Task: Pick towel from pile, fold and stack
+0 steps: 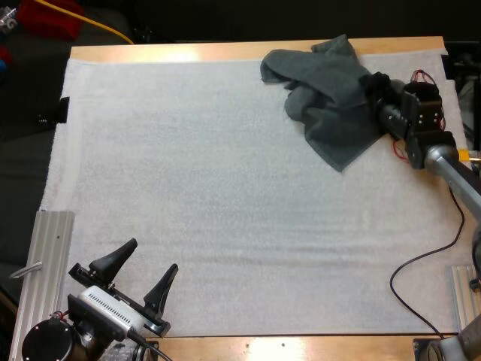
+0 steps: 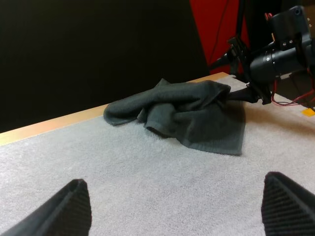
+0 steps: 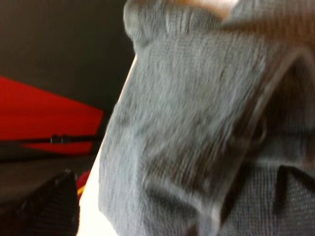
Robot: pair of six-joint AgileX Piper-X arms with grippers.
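A crumpled dark grey-green towel (image 1: 331, 94) lies at the mat's far right, near the back edge. My right gripper (image 1: 372, 84) is at the towel's right side, its fingers spread wide with towel folds bunched between them. One black finger (image 3: 49, 206) stands just off the cloth (image 3: 197, 123). From the left wrist, the towel (image 2: 192, 113) lies ahead with the right gripper (image 2: 237, 73) at its far edge. My left gripper (image 1: 152, 257) is held open high above the mat's front left corner, holding nothing, its fingertips (image 2: 74, 206) wide apart over bare mat.
The white mat (image 1: 225, 195) spreads bare between the two arms. An aluminium rail (image 1: 49, 271) runs along the front left edge. The wooden table edge (image 1: 188, 51) borders the back, and a black cable (image 1: 421, 263) loops at the front right.
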